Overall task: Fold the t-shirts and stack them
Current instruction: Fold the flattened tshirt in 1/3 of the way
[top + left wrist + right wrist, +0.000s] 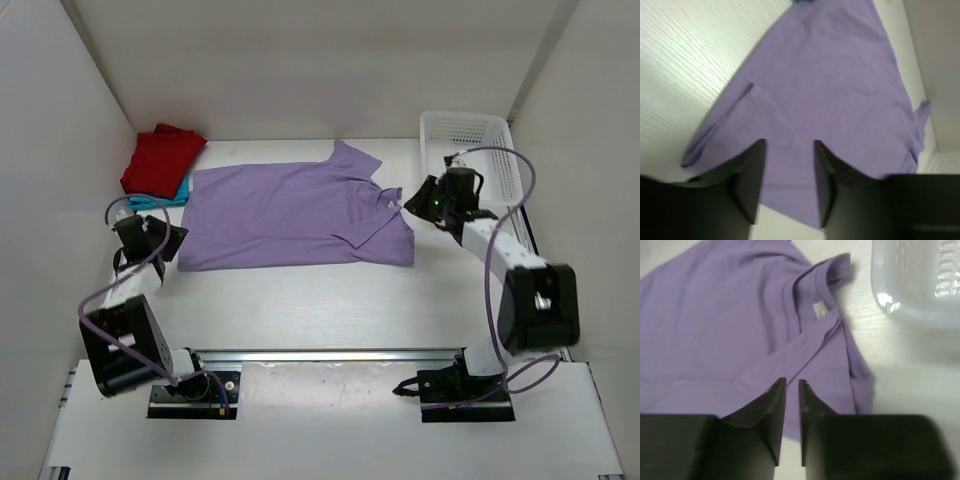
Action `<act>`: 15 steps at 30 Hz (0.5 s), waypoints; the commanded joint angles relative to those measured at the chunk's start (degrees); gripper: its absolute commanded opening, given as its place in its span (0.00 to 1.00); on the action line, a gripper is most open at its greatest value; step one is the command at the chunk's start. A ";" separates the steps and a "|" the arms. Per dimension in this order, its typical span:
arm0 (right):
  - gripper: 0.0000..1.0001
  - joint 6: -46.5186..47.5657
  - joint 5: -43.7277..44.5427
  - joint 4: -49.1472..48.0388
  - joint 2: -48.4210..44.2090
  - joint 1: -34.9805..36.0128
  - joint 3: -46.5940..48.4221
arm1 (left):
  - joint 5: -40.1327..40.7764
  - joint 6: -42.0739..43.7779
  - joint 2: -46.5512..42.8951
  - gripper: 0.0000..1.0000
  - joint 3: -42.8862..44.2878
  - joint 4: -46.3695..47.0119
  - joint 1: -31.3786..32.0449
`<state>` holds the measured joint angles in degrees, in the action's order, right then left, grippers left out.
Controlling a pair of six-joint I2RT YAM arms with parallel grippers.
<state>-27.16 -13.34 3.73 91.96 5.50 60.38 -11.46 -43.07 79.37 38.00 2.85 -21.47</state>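
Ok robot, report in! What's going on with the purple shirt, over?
Left jaws open, right jaws slightly open, both empty. Lilac shirt flat on table, one side folded in. Red shirt on teal shirt, far left. Nothing blocking.

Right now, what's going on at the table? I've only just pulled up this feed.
Both arms are on the lilac shirt, which lies spread on the table, partly folded. The left gripper is at its hem end and the right gripper at its collar end, both with jaws apart and gripping nothing. The red shirt lies on the teal shirt in the far left corner. The white basket stands far right.
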 commanded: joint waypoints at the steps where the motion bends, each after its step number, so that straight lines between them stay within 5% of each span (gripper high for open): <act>1: 0.13 -2.80 3.06 -7.83 -12.56 0.92 -11.98 | -2.59 -1.31 -7.54 0.48 -8.00 1.88 0.64; 2: 0.01 -4.64 3.06 -10.38 -14.60 0.83 -18.30 | -2.86 -1.14 -9.31 0.45 -9.51 2.24 0.82; 5: 0.01 -6.06 4.19 -13.48 -21.37 -0.57 -29.06 | -4.79 -1.92 -10.99 0.33 -15.39 3.29 0.56; 10: 0.37 -4.84 0.33 -13.48 -21.30 -1.81 -33.83 | -5.23 -3.16 -7.57 0.43 -15.85 4.79 2.14; 15: 0.48 -6.58 -2.29 -18.04 -17.53 -3.29 -36.21 | -7.09 -5.62 -1.51 0.51 -16.47 8.22 1.78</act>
<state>-32.42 -13.54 -7.53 72.75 3.70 24.84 -17.19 -47.11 76.34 21.80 7.88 -19.97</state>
